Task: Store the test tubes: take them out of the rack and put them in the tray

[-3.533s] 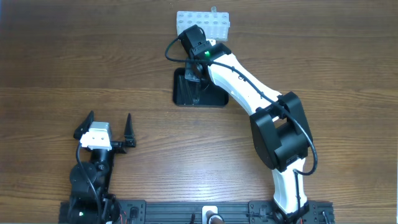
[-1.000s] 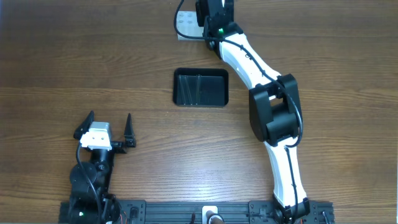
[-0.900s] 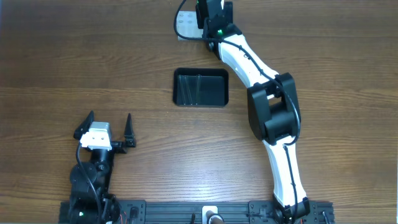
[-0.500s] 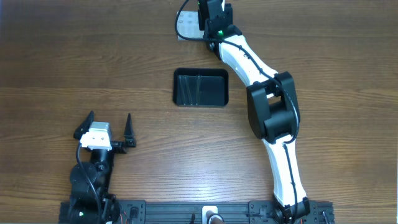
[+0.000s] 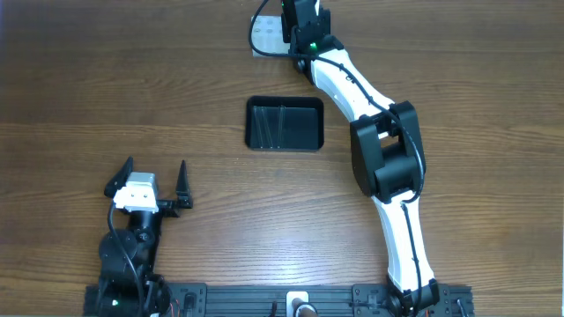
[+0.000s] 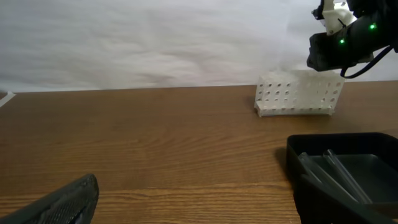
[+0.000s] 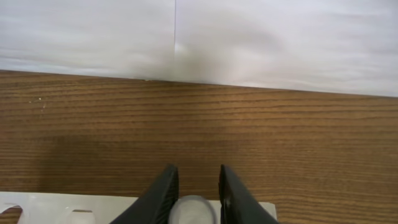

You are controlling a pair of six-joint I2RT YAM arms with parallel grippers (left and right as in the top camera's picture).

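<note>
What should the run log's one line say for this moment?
right tool: at test tube in rack | left tool: open, near its base | tray: holds stored test tubes

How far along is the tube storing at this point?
Done: a few clear test tubes lie in the black rectangular tray. In hand: the right gripper is at the top of a clear tube standing in the white perforated rack. Remaining: at least that tube; the rack's other holes are hard to judge. The left gripper sits open, apart.

Matt wood-grain table [image 5: 458, 106], glossy black plastic tray [image 5: 249, 132], white plastic rack [image 6: 298, 96], clear glassy test tubes [image 6: 341, 176].
</note>
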